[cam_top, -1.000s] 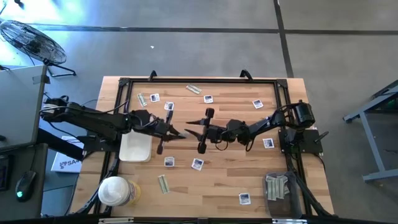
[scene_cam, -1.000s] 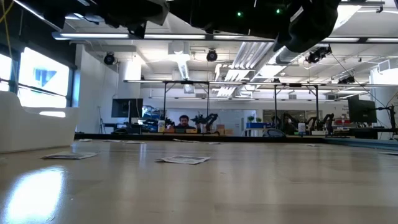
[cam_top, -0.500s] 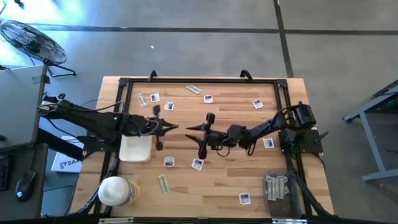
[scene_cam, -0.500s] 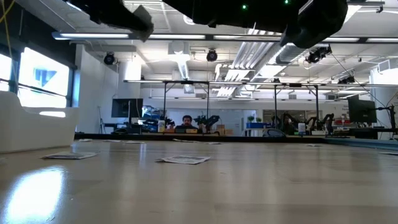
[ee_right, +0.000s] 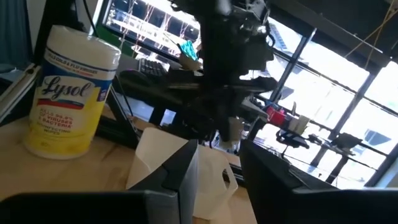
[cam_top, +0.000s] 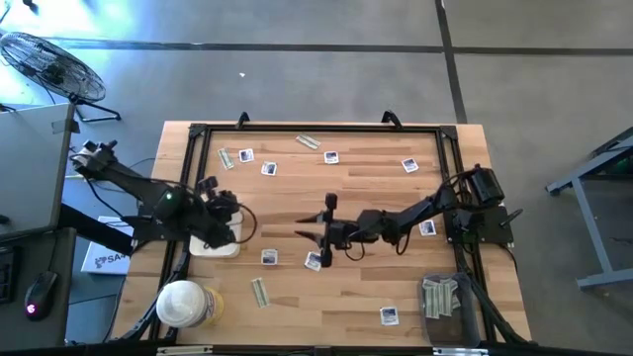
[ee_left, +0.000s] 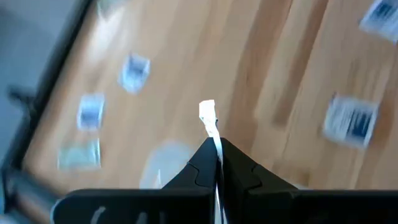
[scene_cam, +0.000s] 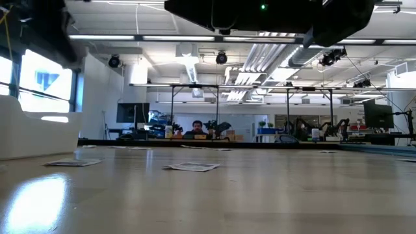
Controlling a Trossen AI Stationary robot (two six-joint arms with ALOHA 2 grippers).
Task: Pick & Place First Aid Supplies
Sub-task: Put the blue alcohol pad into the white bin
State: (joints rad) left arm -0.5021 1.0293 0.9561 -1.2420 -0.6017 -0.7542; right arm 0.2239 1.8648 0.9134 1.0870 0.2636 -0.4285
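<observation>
Your left pincer [cam_top: 240, 223] drew back over the white tray [cam_top: 211, 241], shut on a white packet [ee_left: 208, 114]. Your right pincer [cam_top: 309, 235], fingers spread, hung nearly still in mid-air, pointing toward the tray.

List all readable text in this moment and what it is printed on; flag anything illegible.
"Lysol", large, on the yellow tub.
Smaller lines above and below it on the same label: too blurred to read.
Dark print on the square white packets: too small to read.
Letters on the white box beside the table: partly hidden, unreadable.
</observation>
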